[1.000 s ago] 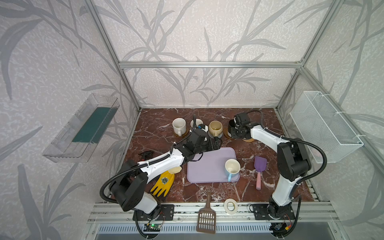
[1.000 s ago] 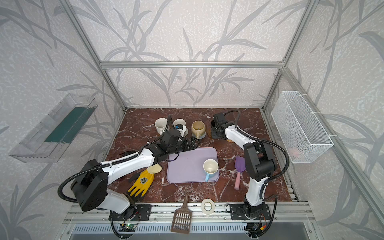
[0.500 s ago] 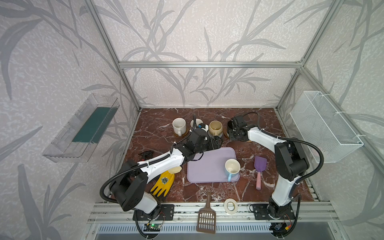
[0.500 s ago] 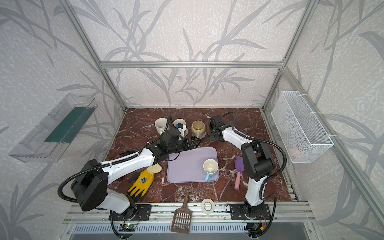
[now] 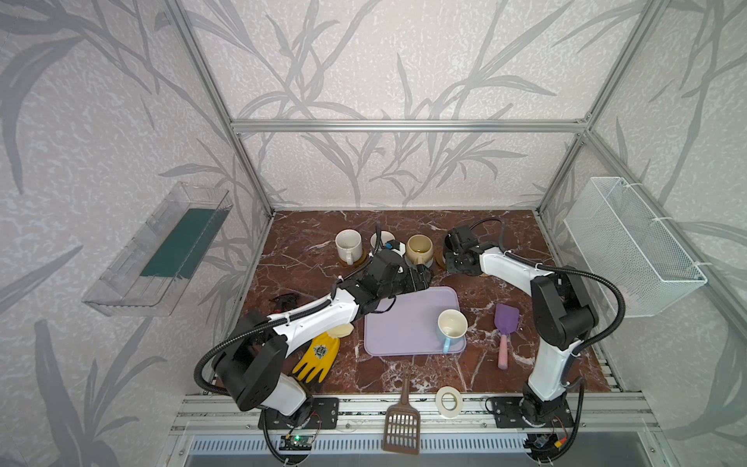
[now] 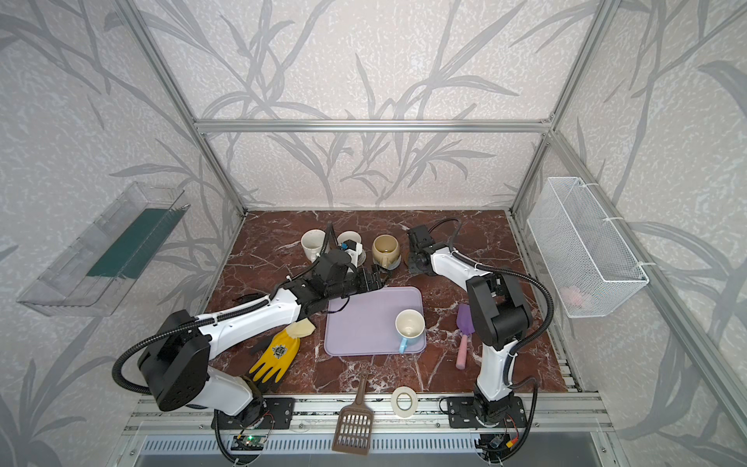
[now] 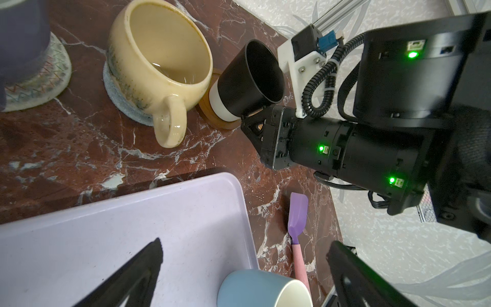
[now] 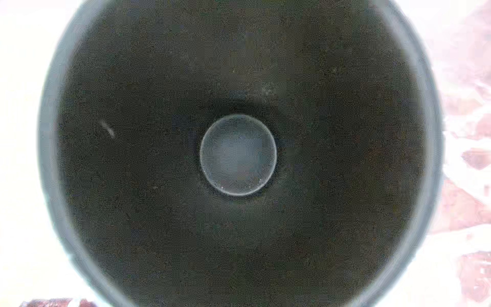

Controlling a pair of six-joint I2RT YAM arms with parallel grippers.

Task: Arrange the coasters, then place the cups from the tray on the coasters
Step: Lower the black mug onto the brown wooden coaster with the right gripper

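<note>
Tray (image 5: 404, 323) in both top views carries only the blue cup (image 5: 452, 325). The right gripper (image 5: 452, 260) is low at the back, just beside the beige cup (image 5: 420, 248). I judge it is setting a cup on a coaster there, but that cup is mostly hidden from above. The left gripper (image 5: 422, 279) hovers at the tray's far edge, probably to keep clear.

In the left wrist view, the left gripper's jaws stand wide apart with nothing between them, above the tray and blue cup. The right gripper is clamped on the side of the black cup (image 7: 249, 77). The cup's white bottom band meets an amber coaster (image 7: 212, 121), and the cup seems to lean.

The right wrist view looks straight into the black cup: matte dark wall, pale round bottom.
</note>
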